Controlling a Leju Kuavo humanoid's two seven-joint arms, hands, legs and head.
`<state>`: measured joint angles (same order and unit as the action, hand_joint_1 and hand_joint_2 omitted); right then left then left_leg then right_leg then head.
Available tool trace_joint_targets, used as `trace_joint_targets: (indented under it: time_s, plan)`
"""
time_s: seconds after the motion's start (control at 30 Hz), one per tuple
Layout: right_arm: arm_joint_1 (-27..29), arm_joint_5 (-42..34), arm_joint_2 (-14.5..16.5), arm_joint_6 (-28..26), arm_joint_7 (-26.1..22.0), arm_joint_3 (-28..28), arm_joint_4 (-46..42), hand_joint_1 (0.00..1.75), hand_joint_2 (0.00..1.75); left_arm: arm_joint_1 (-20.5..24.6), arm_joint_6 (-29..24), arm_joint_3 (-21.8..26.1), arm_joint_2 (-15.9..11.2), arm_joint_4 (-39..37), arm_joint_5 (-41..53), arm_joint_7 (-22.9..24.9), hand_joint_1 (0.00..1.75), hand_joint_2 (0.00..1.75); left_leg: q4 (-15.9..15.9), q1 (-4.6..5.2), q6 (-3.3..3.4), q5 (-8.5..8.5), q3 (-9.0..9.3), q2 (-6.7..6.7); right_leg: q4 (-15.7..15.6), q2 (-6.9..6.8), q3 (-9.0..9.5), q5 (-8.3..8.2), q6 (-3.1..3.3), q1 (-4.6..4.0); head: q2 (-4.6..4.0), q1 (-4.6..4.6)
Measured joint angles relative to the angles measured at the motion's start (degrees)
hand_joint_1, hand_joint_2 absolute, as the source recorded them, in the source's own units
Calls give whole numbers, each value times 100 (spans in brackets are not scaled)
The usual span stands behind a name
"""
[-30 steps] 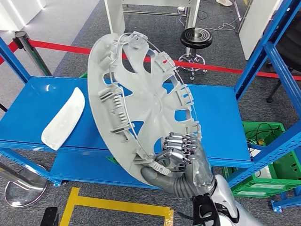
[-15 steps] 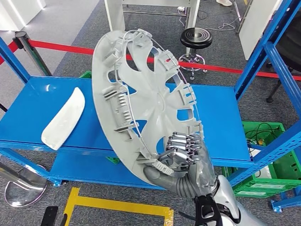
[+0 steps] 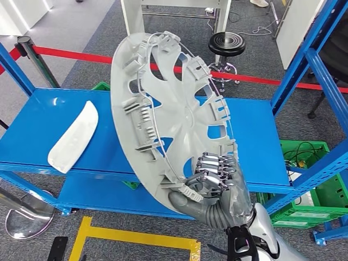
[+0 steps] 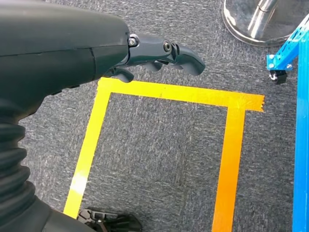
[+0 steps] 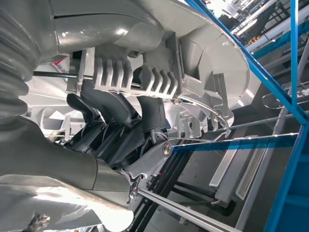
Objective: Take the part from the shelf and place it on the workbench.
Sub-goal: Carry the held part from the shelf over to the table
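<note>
So the right hand (image 3: 213, 182) has the big grey wheel cover (image 3: 172, 109) by its lower rim, thumb underneath and the fingers (image 3: 215, 166) curled over the edge onto the ribbed inner side. The cover is up in the air, tilted, inner face toward the camera, hanging in front of the blue shelf (image 3: 254, 136) and touching nothing but the hand. It blocks a good chunk of the shelf's middle and part of the red barrier tape (image 3: 66, 54) behind it.

In the right wrist view it's honestly a mess: the dark fingers (image 5: 109, 108) are wrapped in behind the clip teeth and wire ring of the cover (image 5: 204, 63), but the fingertips are buried in the plastic, so I can't make out where they end.

The left hand (image 4: 160, 50) hangs down over grey carpet with yellow floor tape (image 4: 175, 94), holding nothing, fingers stretched out fairly straight and close together. The thumb is mostly tucked under the hand, hard to read.

A smaller white curved piece (image 3: 74, 136) lies flat on the left of the shelf, well apart from the cover. A black stool (image 3: 226, 43) stands past the tape, and a green crate (image 3: 316, 190) at the right is partly cut off by the shelf's frame
</note>
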<state>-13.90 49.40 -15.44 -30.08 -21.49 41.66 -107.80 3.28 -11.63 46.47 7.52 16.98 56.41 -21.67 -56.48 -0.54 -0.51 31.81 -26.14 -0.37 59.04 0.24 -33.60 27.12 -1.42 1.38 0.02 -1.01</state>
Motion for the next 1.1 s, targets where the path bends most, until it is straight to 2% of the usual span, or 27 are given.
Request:
trace_joint_targets:
  time_s: [0.47, 0.7, 1.1]
  plan:
    - [3, 21, -21, -13, 20, -1, -12, 175, 175, 0, 62, -45, -10, -5, -1, -25, 0, 175, 0, 0, 0, 0, 0, 0, 0, 0, 0, 0, 0, 0, 0, 0]
    - [36, 95, -39, -104, 46, -7, -20, 175, 175, 5, 72, -77, -27, -9, -149, -298, 0, 175, 0, 0, 0, 0, 0, 0, 0, 0, 0, 0, 0, 0, 0, 0]
    - [218, -111, -41, -84, 149, -31, -75, 175, 175, 13, 13, -97, -28, -22, -191, -216, 0, 175, 0, 0, 0, 0, -1, 0, 0, 0, -1, 0, 0, 0, 0, 0]
